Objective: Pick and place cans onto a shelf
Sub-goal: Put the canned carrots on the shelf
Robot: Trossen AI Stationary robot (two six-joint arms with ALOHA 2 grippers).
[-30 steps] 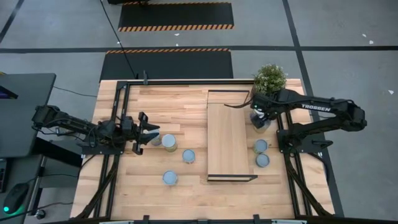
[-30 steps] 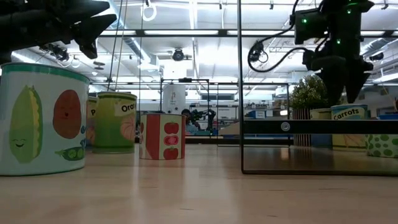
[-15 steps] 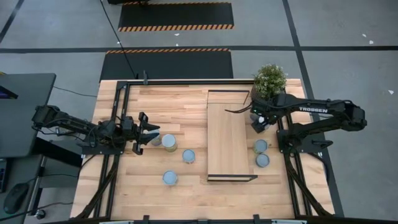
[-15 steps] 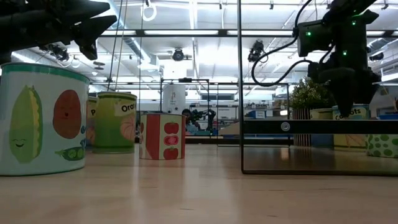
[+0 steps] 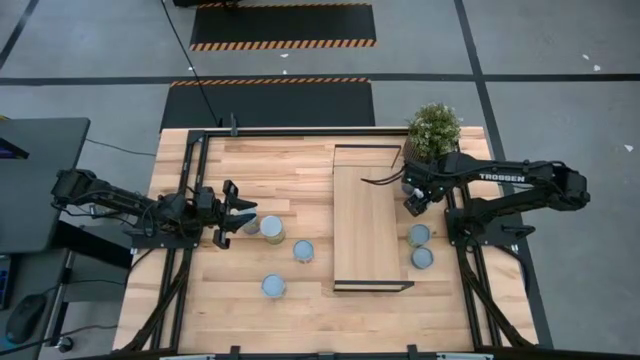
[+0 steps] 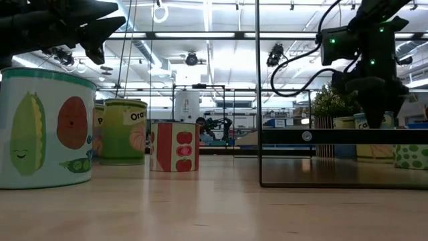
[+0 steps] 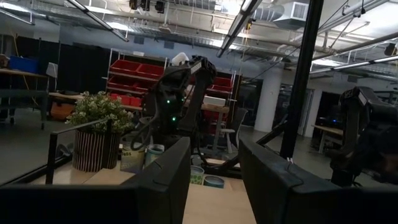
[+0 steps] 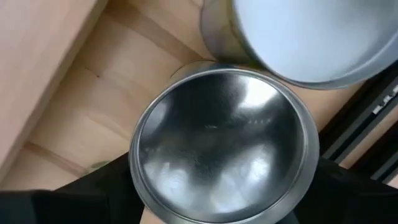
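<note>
Wooden table [image 5: 300, 290], at three o'clock of the shelf [image 5: 365, 225]: right gripper [image 5: 413, 197] has narrowed around a can [image 8: 221, 146], probably gripping; left gripper [image 5: 235, 213] waits, partly spread.

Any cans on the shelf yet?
No, the shelf top is bare in the high view; every can, like this one, sits on the table.

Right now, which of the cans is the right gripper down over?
The can beside the plant, between the right gripper fingers; two others lie nearer the front edge.
</note>
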